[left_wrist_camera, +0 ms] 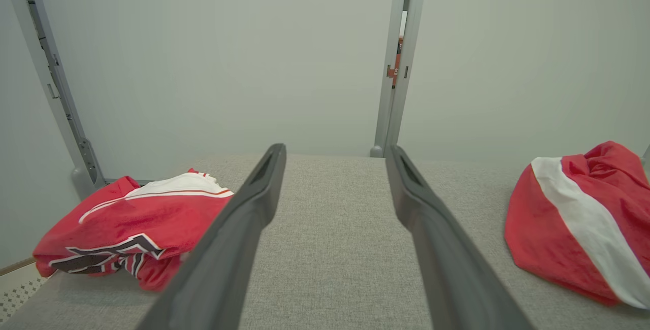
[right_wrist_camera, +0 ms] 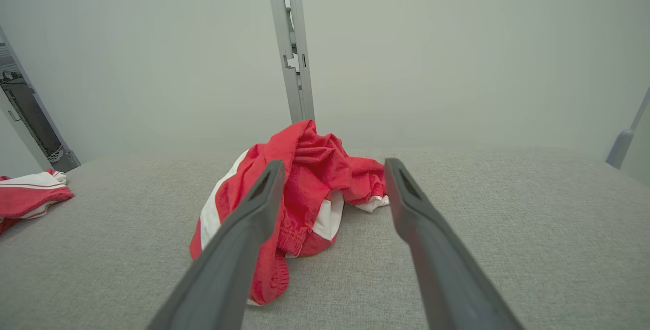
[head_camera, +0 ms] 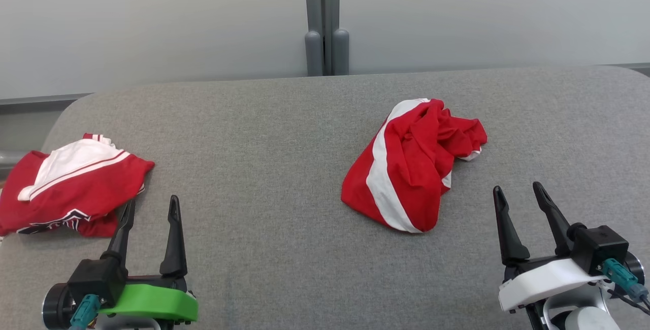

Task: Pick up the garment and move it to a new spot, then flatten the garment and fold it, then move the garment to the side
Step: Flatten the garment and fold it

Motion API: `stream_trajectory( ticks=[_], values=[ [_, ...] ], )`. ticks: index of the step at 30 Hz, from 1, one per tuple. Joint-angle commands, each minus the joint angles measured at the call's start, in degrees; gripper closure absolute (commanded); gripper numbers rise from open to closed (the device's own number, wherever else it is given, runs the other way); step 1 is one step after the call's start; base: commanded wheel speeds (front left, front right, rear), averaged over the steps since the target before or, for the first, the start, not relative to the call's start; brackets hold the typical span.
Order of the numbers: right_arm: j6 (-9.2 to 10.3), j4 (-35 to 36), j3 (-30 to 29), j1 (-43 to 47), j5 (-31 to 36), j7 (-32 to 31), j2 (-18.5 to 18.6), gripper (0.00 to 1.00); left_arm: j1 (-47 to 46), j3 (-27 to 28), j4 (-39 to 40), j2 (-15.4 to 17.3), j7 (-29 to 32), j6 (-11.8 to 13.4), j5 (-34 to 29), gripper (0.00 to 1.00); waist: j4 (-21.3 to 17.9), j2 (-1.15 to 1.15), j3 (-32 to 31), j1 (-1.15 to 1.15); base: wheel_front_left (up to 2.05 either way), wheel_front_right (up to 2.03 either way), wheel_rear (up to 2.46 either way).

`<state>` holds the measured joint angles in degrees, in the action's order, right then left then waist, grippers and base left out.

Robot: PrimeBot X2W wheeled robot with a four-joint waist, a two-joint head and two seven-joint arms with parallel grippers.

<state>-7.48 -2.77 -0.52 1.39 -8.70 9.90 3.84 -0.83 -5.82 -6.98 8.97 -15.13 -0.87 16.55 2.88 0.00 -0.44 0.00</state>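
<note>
1. Head view: left fingers (head_camera: 174,233) spread wide, nothing between them, tips pointing away over the grey worktop (head_camera: 264,167). Right fingers (head_camera: 506,228) spread the same way, also holding nothing. Garment (head_camera: 414,165), red with a white stripe, lies crumpled on the worktop, ahead of the right fingers and off to their left, clear of both tips. Second garment (head_camera: 71,185), red and white with dark lettering, lies loosely folded ahead-left of the left fingers. The outer left fingertip overlaps its near edge; cannot tell if they touch. Grey post (head_camera: 325,15) stands behind the worktop's far edge, between pale wall panels.
2. Left wrist view: left fingers (left_wrist_camera: 238,233) apart, bare worktop (left_wrist_camera: 330,228) in the gap. Second garment (left_wrist_camera: 137,218) just left of the left-hand finger, partly hidden behind it. Garment (left_wrist_camera: 574,223) well out to the right of the right-hand finger, not touching.
3. Right wrist view: right fingers (right_wrist_camera: 421,228) apart, empty. Garment (right_wrist_camera: 310,177) sits ahead, bunched high, behind the left-hand finger and reaching into the gap. Beyond the right-hand finger is bare worktop (right_wrist_camera: 508,218). Second garment (right_wrist_camera: 30,195) far off to the left at the worktop's edge.
</note>
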Motion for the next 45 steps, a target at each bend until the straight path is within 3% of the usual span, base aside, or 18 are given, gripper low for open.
stream_trajectory(
  ticks=[1,19,45],
  values=[
    [-0.03,0.19,0.3,0.75,-0.32,-0.15,0.08,0.0,0.7,0.37,-0.24,-0.27,-0.03,-0.43,-0.77,0.0,0.06,0.0,-0.04,0.0,0.0,0.0,0.0],
    [-0.03,-0.72,0.68,1.45,-0.72,0.39,-0.27,0.0,-0.21,2.42,-1.83,-1.71,-0.03,-2.84,-3.34,0.0,0.82,0.0,-0.2,0.0,0.0,0.0,0.0],
    [-0.03,-1.39,1.17,1.32,-0.55,0.27,-0.5,0.0,-0.3,4.42,-2.65,-3.03,-0.03,-4.01,-5.01,0.0,0.71,0.0,-0.21,0.0,0.0,0.0,0.0]
  ],
)
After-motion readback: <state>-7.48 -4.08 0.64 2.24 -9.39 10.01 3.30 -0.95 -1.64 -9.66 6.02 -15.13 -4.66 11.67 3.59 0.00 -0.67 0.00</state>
